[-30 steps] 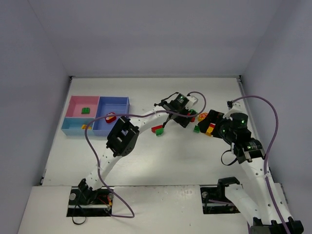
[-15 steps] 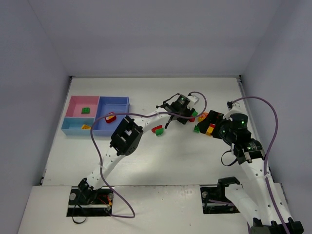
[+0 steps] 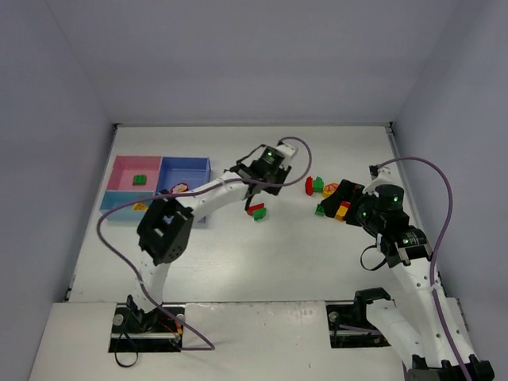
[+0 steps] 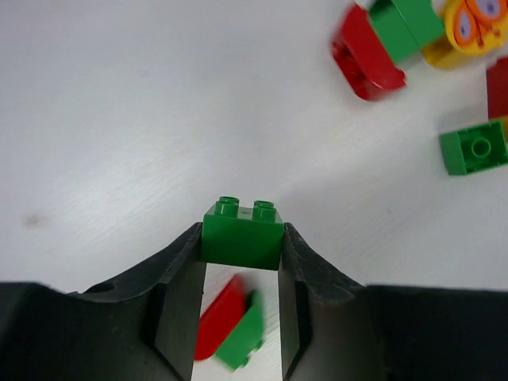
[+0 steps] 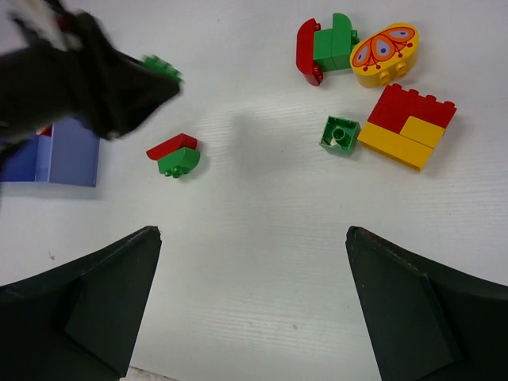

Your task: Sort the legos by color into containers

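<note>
My left gripper (image 4: 242, 232) is shut on a green two-stud lego (image 4: 241, 240), held above the table. From above, the left gripper (image 3: 255, 189) hangs just over a joined red and green pair (image 3: 255, 211). More legos lie to the right: a red curved one (image 5: 307, 49), a green one (image 5: 333, 41), a yellow oval one (image 5: 383, 51), a small green square (image 5: 340, 133) and a red and yellow block (image 5: 409, 127). My right gripper (image 5: 252, 234) is open over the table. The joined containers sit far left: pink (image 3: 127, 165), blue (image 3: 194, 168), light blue (image 3: 117, 208).
The pink tray holds a green brick (image 3: 139, 179), the blue tray a red piece (image 3: 181, 189), the light-blue tray a yellow one (image 3: 140, 206). My left arm's elbow (image 3: 164, 230) overlaps the blue tray's near corner. White walls close in the table.
The left gripper closed on the green lego beside the right-hand cluster, lifted it and swung left towards the trays. The right arm has not moved.
</note>
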`<act>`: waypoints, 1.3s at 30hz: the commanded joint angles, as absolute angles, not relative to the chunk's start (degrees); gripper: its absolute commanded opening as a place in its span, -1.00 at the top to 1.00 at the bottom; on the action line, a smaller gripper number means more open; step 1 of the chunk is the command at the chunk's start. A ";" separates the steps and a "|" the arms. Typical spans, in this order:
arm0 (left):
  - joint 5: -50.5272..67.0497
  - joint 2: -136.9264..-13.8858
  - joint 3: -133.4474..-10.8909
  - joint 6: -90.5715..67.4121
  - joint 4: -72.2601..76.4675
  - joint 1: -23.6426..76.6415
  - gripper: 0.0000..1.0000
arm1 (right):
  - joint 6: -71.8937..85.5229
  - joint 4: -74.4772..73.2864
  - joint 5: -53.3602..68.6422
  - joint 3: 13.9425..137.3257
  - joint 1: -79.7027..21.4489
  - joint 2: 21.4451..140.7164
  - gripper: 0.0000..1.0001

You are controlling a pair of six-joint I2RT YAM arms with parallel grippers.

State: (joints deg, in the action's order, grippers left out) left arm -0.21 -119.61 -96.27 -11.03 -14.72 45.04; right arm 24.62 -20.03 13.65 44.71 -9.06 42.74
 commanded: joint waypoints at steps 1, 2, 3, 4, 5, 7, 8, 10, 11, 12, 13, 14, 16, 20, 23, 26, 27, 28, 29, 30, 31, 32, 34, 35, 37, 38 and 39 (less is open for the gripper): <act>-6.59 -105.33 -94.76 -14.32 -15.11 38.07 0.76 | 24.43 -17.31 14.68 46.49 -9.32 43.42 -1.00; -6.77 -103.81 -92.40 -14.59 -16.77 33.97 0.76 | 24.17 -17.31 14.68 46.58 -9.32 43.77 -1.00; -6.77 -102.32 -91.42 -14.94 -17.74 31.58 0.76 | 24.00 -17.31 14.76 46.67 -9.40 43.86 -1.00; -6.68 -99.96 -90.54 -14.94 -19.67 29.12 0.76 | 23.73 -17.31 14.77 46.76 -9.32 44.12 -1.00; -6.77 -98.97 -88.79 -14.94 -20.30 24.05 0.76 | 23.47 -17.31 14.68 46.76 -9.40 44.21 -1.00; -6.68 -96.95 -87.54 -14.77 -22.40 18.83 0.75 | 23.12 -17.23 14.42 46.67 -9.32 44.56 -1.00; -6.68 -96.60 -87.10 -14.50 -22.93 14.20 0.75 | 22.77 -17.23 14.24 46.58 -9.40 44.73 -1.00; -6.85 -96.59 -86.05 -13.80 -24.07 9.95 0.73 | 22.50 -17.05 14.06 46.58 -9.32 45.26 -1.00; -6.86 -96.85 -85.96 -13.80 -24.34 6.10 0.74 | 22.33 -16.96 13.98 46.41 -9.32 45.52 -1.00; -6.77 -97.55 -85.96 -14.23 -24.52 4.32 0.73 | 22.15 -16.88 13.97 46.41 -9.40 45.61 -1.00; -6.42 -97.91 -85.96 -14.59 -24.52 2.65 0.73 | 22.06 -16.79 13.97 46.23 -9.32 45.79 -1.00; -6.42 -98.43 -86.04 -15.20 -24.43 1.24 0.68 | 21.97 -16.79 13.89 45.80 -9.32 45.79 -1.00; -6.50 -100.54 -87.01 -16.78 -24.78 -2.72 0.62 | 21.97 -16.52 13.62 45.35 -9.32 45.70 -1.00; -8.08 -104.58 -89.64 -18.02 -26.45 -5.18 0.28 | 21.88 -16.44 13.18 44.39 -9.23 45.44 -1.00; -8.61 -107.13 -91.40 -18.19 -27.60 -5.63 -0.02 | 22.06 -16.52 12.40 43.86 -9.32 45.00 -1.00; -8.44 -108.02 -91.93 -18.63 -28.30 -5.54 -0.29 | 23.02 -16.52 11.69 43.77 -9.32 45.70 -1.00; -8.09 -107.58 -91.93 -19.24 -28.39 -5.62 -0.34 | 23.38 -16.44 11.60 43.68 -9.32 46.23 -1.00; -7.65 -107.06 -91.76 -19.51 -28.30 -5.62 -0.35 | 23.73 -16.35 11.43 43.94 -9.32 47.01 -0.99; -7.21 -106.53 -91.58 -19.86 -28.21 -5.54 -0.35 | 24.34 -16.17 11.25 43.95 -9.32 47.54 -0.97; -6.08 -105.04 -91.06 -20.39 -28.04 -5.54 -0.36 | 24.43 -16.00 11.08 43.95 -9.32 48.16 -0.93; -5.37 -104.16 -90.88 -20.65 -27.86 -5.36 -0.37 | 24.61 -15.30 11.07 43.95 -9.40 49.38 -0.83; -4.84 -103.28 -90.70 -21.00 -28.12 -4.84 -0.38 | 24.78 -14.86 10.99 43.95 -9.40 50.09 -0.76; -3.52 -100.21 -90.35 -21.62 -29.09 -3.87 -0.41 | 25.14 -13.45 11.16 44.03 -9.40 52.54 -0.49; -3.43 -99.15 -90.35 -21.71 -29.53 -2.21 -0.41 | 25.40 -13.01 11.16 44.21 -9.49 53.60 -0.41; -3.51 -95.90 -89.74 -21.71 -30.75 -0.53 -0.42 | 26.28 -11.78 10.29 44.38 -9.75 57.28 -0.36; -3.43 -94.93 -89.48 -21.71 -31.20 1.73 -0.42 | 26.63 -11.52 9.59 44.82 -10.54 58.44 -0.36; -3.43 -92.92 -88.86 -21.62 -31.98 4.19 -0.42 | 27.24 -11.25 8.88 45.17 -11.07 59.93 -0.35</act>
State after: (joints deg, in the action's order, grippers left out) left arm -4.64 -100.27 -88.36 -20.56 -30.76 -1.10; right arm 25.30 -15.68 11.29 43.57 -9.54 56.34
